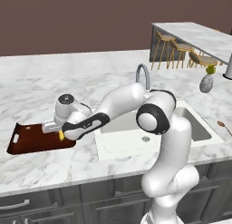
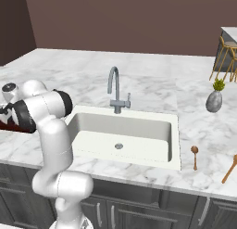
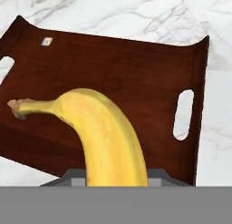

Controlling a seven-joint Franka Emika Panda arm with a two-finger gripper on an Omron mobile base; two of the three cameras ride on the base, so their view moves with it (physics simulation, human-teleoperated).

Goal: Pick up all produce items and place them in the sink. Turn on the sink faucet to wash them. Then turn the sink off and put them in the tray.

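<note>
**Yellow banana in the tool, over the tray**

Yellow, smooth-skinned, curved banana (image 3: 106, 132) is pinched in the tool (image 1: 58, 130); in the hand view it rises from between the fingers and arcs up-left to a brownish stem tip. Faint darker speckling on the peel. In the left base view a small yellow bit of it shows under the hand.

Tray (image 3: 113, 78) sits directly behind the banana in the hand view: dark reddish-brown wood, flat rectangular bed, ends curled up, white oval handle slots, one per end. Small pale label near one corner. Can't tell whether the banana touches the tray bed or hangs above it.

In the left base view the tray lies on the bench (image 1: 54, 164), left of the sink (image 2: 152, 144), with the white arm stretched low across to it.

Bench is white marble with grey veining, glossy. Sink is a white rectangular recessed basin, round metal drain in the floor. Faucet (image 2: 114, 86) behind it: grey metal gooseneck, arched spout, small lever on the base.

Right of the sink on the bench: two wooden spoons (image 2: 195, 156) and a grey egg-shaped vase (image 2: 214, 101) with a green sprig.
</note>
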